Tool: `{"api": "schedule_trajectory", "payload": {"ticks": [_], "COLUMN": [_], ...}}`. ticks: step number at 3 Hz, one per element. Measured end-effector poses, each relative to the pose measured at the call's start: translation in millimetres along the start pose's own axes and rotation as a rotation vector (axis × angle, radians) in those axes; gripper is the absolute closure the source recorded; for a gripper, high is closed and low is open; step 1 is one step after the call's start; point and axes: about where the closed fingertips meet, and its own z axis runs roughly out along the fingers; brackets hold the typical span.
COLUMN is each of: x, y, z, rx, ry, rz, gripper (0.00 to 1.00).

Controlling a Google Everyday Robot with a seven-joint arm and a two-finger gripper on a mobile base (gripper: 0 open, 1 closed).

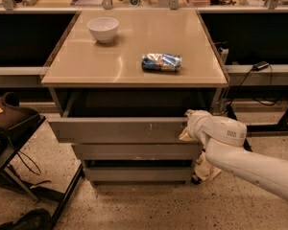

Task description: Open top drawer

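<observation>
The top drawer [120,130] stands pulled out below the table [134,40] front edge, forward of the two lower drawer fronts [134,151]; a dark gap shows under the table top. The gripper [188,127] is below the table's front right corner, against the drawer front; it grips the front's top edge. The opening seems mostly done; perhaps some pull remains.

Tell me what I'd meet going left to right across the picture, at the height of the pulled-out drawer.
Dark brown stand → top drawer, partly pulled out → gripper at the right end of that drawer's front → white robot arm reaching in from the right.
</observation>
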Motion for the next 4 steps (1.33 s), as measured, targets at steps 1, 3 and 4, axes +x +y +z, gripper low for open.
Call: {"api": "schedule_trajectory", "payload": {"ticks": [1, 3, 4], "x": [0.0, -1.9, -1.9], "y": [0.0, 15.5, 15.5], "z": [0.0, -20.7, -20.8], "rx": [0.0, -0.016, -0.017], "ry": [0.0, -0.018, -0.018], "rz": [0.0, -0.004, -0.004], "gripper": [1.0, 1.0, 1.0]}}
